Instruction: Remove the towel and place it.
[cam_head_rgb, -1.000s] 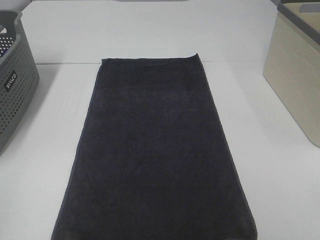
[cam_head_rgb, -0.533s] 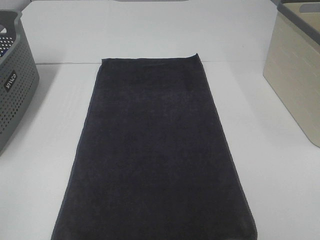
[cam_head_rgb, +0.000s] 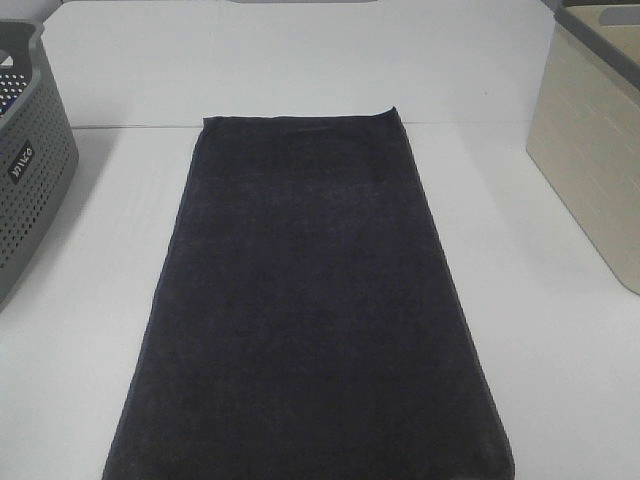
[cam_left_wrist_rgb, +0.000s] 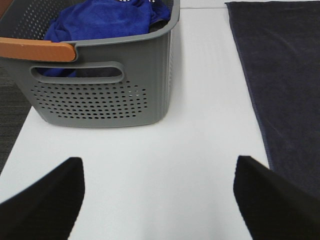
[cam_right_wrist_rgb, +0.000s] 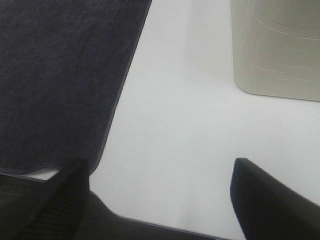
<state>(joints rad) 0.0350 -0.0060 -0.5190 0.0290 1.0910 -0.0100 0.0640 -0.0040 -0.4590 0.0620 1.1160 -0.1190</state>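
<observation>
The long, near-black terry-cloth towel (cam_head_rgb: 305, 310) lies flat along the smooth white tabletop (cam_head_rgb: 560, 330) between a perforated grey plastic basket (cam_head_rgb: 30, 170) and a beige bin (cam_head_rgb: 590, 150), both tools spread apart, empty.

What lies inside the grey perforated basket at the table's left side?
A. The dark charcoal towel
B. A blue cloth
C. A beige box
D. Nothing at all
B: the left wrist view shows a crumpled blue cloth inside the grey basket, while the dark towel lies flat on the table, apart from it.
</observation>
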